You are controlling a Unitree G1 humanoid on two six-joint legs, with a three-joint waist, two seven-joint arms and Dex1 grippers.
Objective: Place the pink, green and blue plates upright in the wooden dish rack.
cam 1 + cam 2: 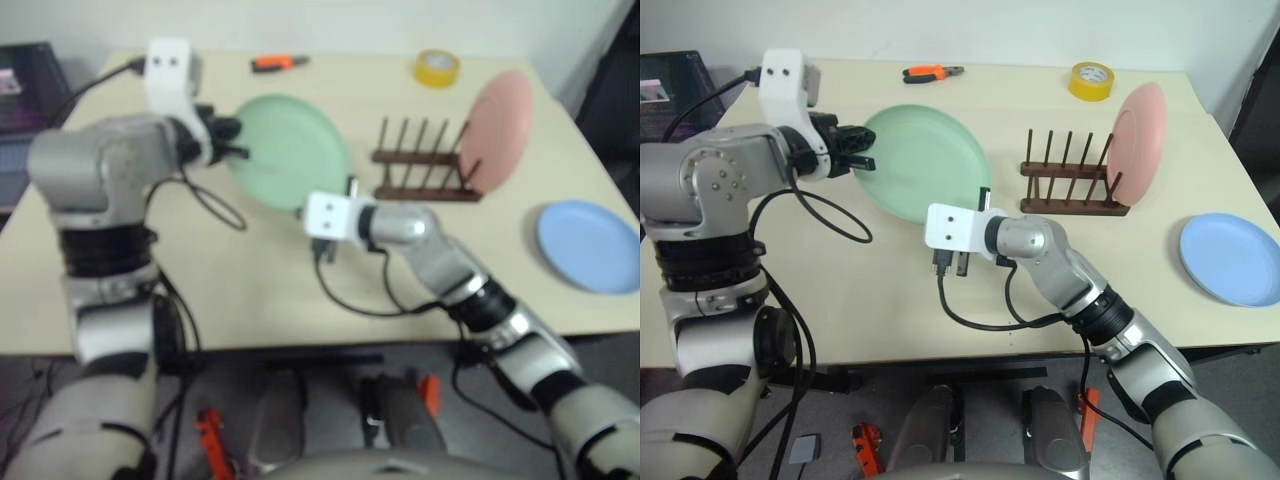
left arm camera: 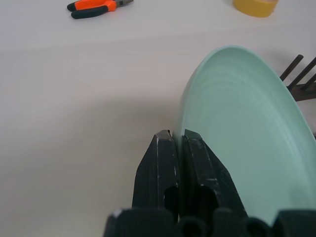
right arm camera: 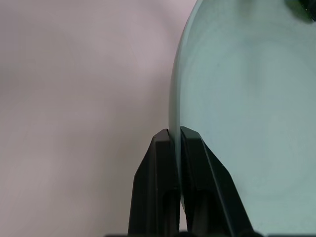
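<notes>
Green plate (image 1: 925, 160): tilted above the worktop (image 1: 840, 290), left of the wooden dish rack (image 1: 1072, 185).
Left gripper (image 2: 177, 140): fingers clamp its rim.
Right gripper (image 3: 174, 134): fingers pinch its near rim.

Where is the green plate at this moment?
In the head views the green plate is held above the table, left of the rack, with the left hand and the right hand both shut on its rim.

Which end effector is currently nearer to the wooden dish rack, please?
The right. The right end effector grips the green plate at its near rim, just short of the wooden dish rack; the left end effector grips the plate's far-left rim, farther away.
</notes>
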